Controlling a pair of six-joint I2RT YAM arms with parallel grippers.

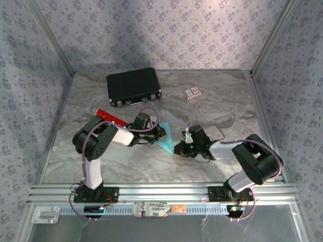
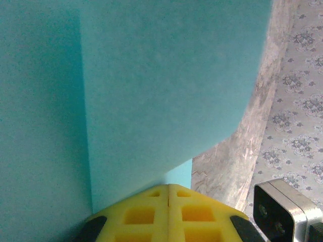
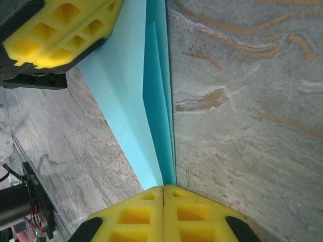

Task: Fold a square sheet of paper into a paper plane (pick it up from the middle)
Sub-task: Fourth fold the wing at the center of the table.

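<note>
The square sheet of paper (image 1: 165,139) is light cyan and folded into a narrow pointed shape with several layers, lying near the table's middle between the two arms. My left gripper (image 1: 161,132) is shut on its upper left edge. In the left wrist view the sheet (image 2: 151,91) rises straight out of the closed yellow jaws of the left gripper (image 2: 168,185). My right gripper (image 1: 177,148) is shut on the lower right tip. In the right wrist view the layered fold (image 3: 157,111) runs into the closed right gripper (image 3: 164,187), with the left gripper's yellow fingers (image 3: 55,30) at the top left.
A black case (image 1: 133,86) stands at the back left. A red tube (image 1: 111,117) lies beside the left arm. A small patterned box (image 1: 192,93) sits at the back right. Wallpapered walls enclose the marbled table (image 1: 227,111), and an aluminium rail (image 1: 161,191) runs along the front.
</note>
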